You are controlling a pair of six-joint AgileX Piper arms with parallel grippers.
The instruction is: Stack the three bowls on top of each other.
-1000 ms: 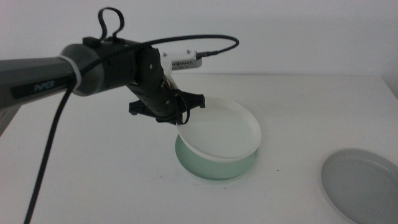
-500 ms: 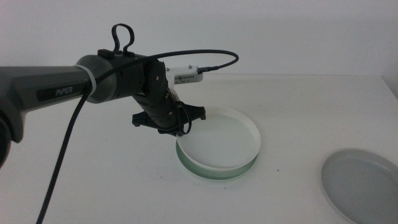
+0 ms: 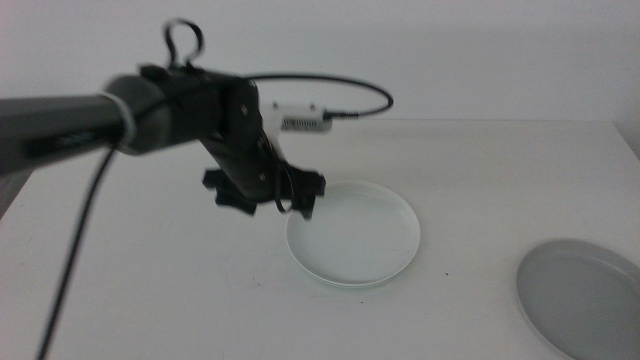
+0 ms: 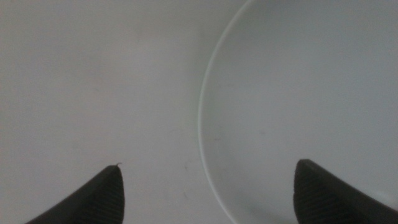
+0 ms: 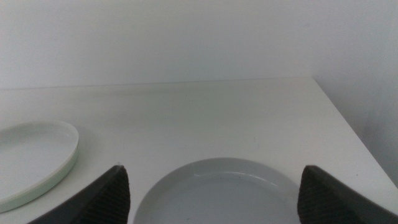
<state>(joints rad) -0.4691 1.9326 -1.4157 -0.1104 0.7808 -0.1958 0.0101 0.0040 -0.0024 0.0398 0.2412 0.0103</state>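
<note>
The white bowl (image 3: 355, 235) lies flat at the table's middle, nested on the mint green bowl, which shows only as a thin greenish edge below it in the right wrist view (image 5: 59, 176). My left gripper (image 3: 290, 205) hovers just above the white bowl's left rim, open and empty. In the left wrist view the rim (image 4: 202, 106) runs between the spread jaws of the left gripper (image 4: 208, 165). The grey bowl (image 3: 585, 295) sits alone at the front right. My right gripper (image 5: 212, 168) is open near the grey bowl (image 5: 217, 193) and is out of the middle view.
The white table (image 3: 150, 280) ends at a right edge just beyond the grey bowl. The left arm's black cable loops above the wrist and hangs down at the left. A white wall stands behind.
The white bowl went from tilted in the left gripper to lying flat on the green bowl. The gripper let go of its rim and sank slightly.
</note>
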